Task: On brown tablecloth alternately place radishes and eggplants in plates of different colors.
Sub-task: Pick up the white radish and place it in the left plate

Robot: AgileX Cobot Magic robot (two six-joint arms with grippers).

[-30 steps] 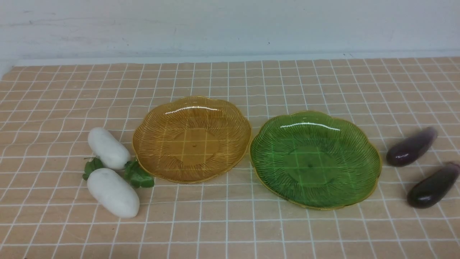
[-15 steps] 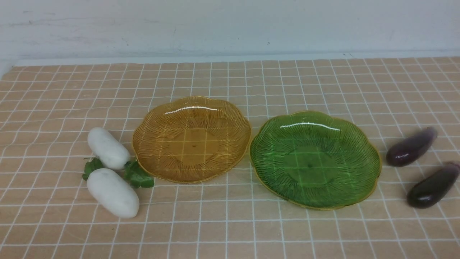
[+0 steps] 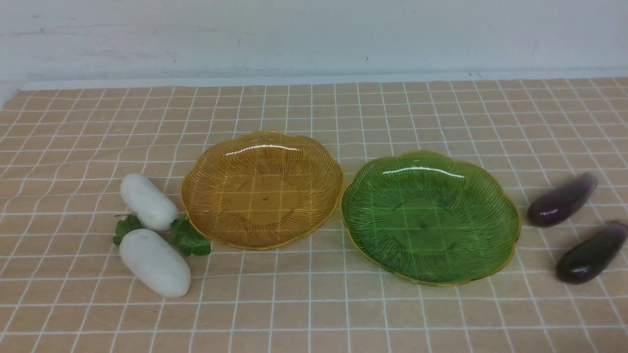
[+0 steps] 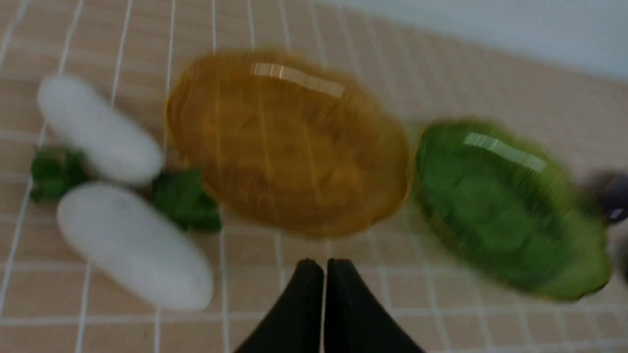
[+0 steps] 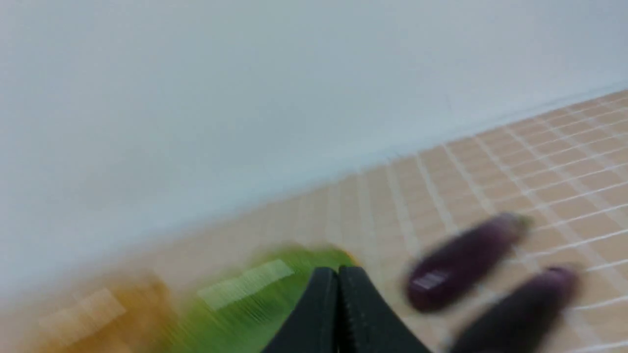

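Far radish (image 3: 148, 201) and near radish (image 3: 155, 263) lie left of the amber plate (image 3: 261, 189), long axes parallel, far-left to near-right (leaves between them). Far eggplant (image 3: 562, 199) and near eggplant (image 3: 591, 252) lie right of the green plate (image 3: 431, 217), fat ends near-left, stems far-right. All on the brown tablecloth (image 3: 314, 314). Left gripper (image 4: 324, 267) and right gripper (image 5: 337, 274): jaws clenched, empty.

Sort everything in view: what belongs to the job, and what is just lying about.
Belongs to the job: tablecloth, far radish, near radish, orange plate, green plate, far eggplant, near eggplant.

Just lying about: only the wall at the back.
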